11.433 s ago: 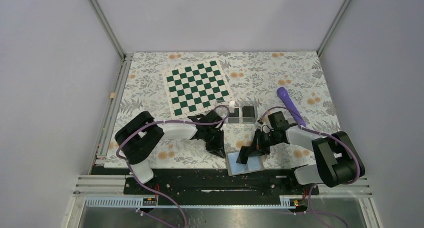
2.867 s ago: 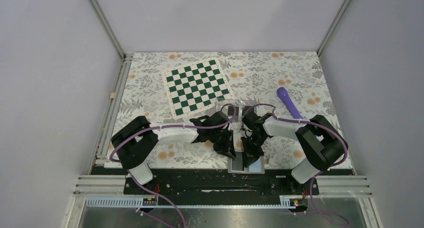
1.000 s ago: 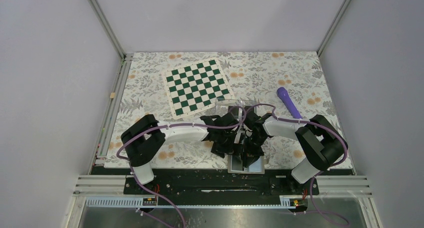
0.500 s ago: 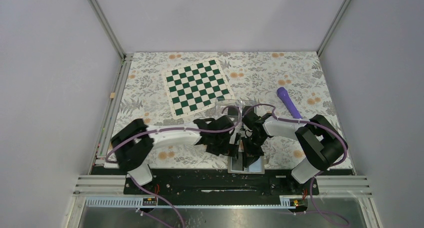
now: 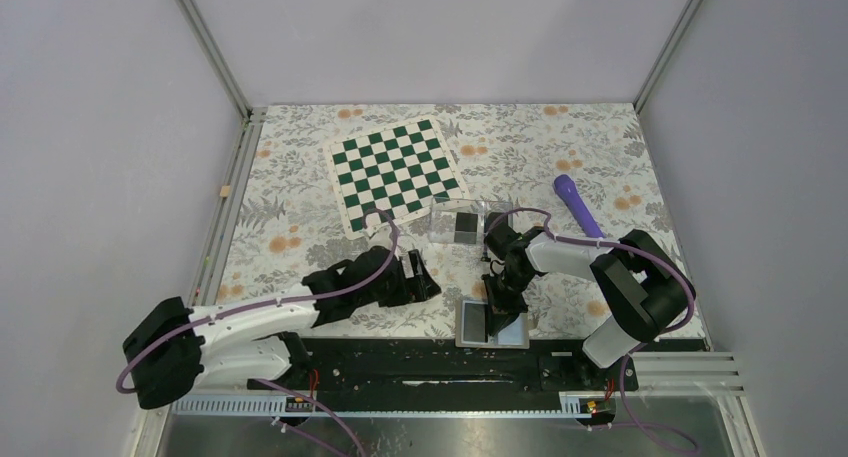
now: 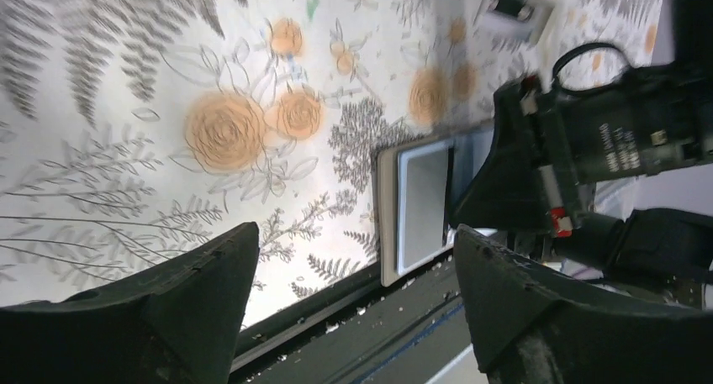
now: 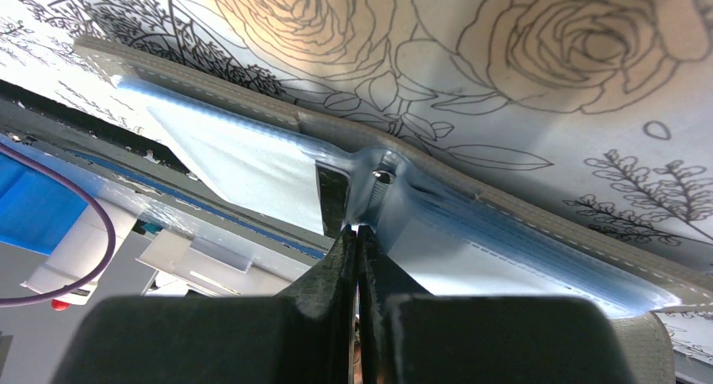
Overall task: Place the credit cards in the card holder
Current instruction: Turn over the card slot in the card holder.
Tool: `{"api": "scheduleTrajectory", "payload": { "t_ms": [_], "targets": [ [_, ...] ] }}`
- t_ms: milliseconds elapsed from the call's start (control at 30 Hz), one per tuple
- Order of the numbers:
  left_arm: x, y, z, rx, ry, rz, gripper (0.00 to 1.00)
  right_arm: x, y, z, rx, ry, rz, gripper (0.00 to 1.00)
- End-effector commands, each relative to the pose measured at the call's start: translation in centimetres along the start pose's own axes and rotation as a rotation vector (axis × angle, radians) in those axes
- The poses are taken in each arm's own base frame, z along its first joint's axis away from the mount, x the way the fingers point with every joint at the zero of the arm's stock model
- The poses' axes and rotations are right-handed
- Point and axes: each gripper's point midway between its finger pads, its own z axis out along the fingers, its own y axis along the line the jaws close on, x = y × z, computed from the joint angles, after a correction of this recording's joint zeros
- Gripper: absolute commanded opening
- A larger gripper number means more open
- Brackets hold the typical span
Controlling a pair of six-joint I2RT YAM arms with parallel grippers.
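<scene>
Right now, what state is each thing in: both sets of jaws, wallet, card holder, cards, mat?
Wallet: lying open, light-blue inside up.
Card holder: upright, two black cards inside.
Left gripper: jaws open, empty.
Right gripper: jaws shut, tips at the wallet's inner fold.
Chessboard mat: lying flat, unfolded.

Clear acrylic card holder point(image 5: 445, 217) near the table's point(image 5: 300, 177) middle, two black credit cards point(image 5: 466, 226) inside

Two credit cards in card holder point(image 5: 444, 221); wallet point(image 5: 474, 323) open near edge
</scene>
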Motion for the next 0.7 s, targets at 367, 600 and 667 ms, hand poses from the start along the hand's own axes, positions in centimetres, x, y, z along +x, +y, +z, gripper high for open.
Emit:
{"api": "scheduleTrajectory", "payload": {
  "t_ms": [367, 600, 667],
  "targets": [
    [5.0, -8.2, 5.0, 0.319, 0.367, -0.024, 0.41, -0.3, -1.3, 0.6, 0.053, -0.041, -0.015, 0.01],
    [6.6, -7.2, 6.9, 0.236, 0.449, -0.021, 0.41, -0.3, -1.4, 0.6, 0.053, -0.039, -0.012, 0.00],
    [6.8, -6.3, 7.3, 0.190, 0.451, -0.028, 0.40, -0.3, -1.4, 0.7, 0.053, -0.039, -0.012, 0.00]
  ]
}}
